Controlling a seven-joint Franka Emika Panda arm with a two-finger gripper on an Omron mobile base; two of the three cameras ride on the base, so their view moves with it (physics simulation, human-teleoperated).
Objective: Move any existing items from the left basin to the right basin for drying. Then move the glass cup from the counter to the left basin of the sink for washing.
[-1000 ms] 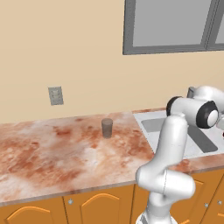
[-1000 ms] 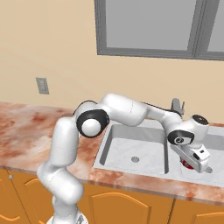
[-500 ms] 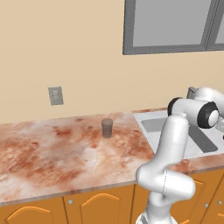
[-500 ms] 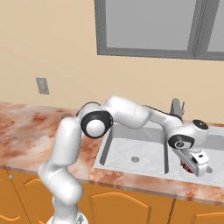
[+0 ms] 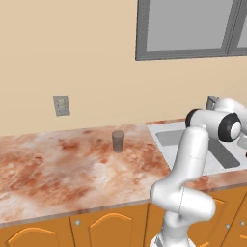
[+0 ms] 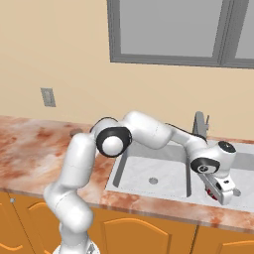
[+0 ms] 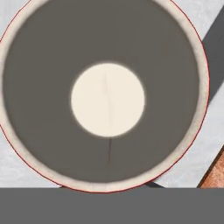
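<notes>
We hold the red mug [image 6: 214, 191] clamped in our gripper [image 6: 218, 191] low over the right basin [image 6: 243, 181], not yet released; the glass cup [image 5: 117, 141] waits on the counter [image 5: 58, 169], left of the sink [image 5: 169, 137]

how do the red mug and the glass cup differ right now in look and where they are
The red mug is glossy red with a mostly dark grey inside; the glass cup is a greyish-brown translucent tumbler.
The mug is low over the sink's right basin at the gripper; the glass cup stands alone on the counter, left of the sink.
The mug sits against the hand; nothing touches the glass cup.
Both are small drinking vessels.
</notes>
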